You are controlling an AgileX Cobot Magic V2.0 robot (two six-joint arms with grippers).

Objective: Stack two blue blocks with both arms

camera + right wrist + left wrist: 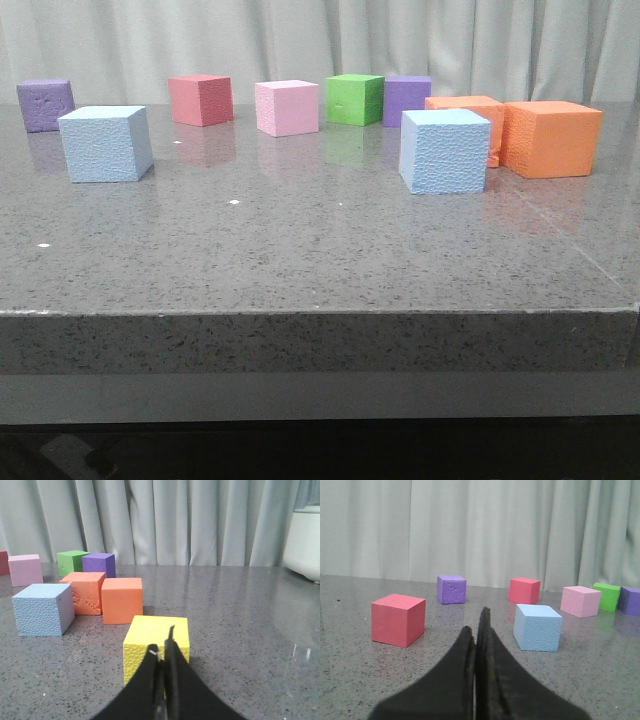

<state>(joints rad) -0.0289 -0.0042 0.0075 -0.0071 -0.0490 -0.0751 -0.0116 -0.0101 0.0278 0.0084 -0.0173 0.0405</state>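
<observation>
Nearest to the front camera we see the bare front edge of the grey stone table (300, 330); no arm shows in that view. Each wrist camera shows its own fingers close up: the left gripper (476, 630) has its two dark fingers pressed together and holds nothing; the right gripper (164, 647) is also closed on nothing, and a yellow cube (156, 642) lies just behind its tips.

Further in, the two blue blocks stand on the table, well apart: the left blue block (105, 143) on the left side, the right blue block (444, 150) on the right side, near two orange cubes (550, 138). Behind them we see a row with a red cube (201, 99), a pink cube (287, 107), a green cube (354, 98) and a purple cube (407, 98); another purple cube (45, 105) sits far left, before the curtain.

We judge that the task is at its start: no block is grasped or lifted. The next move calls for each gripper to open its fingers, reach its nearer blue block and close on it; the neighbours near the right one ask for care.

We can read no brand, label or writing anywhere.
</observation>
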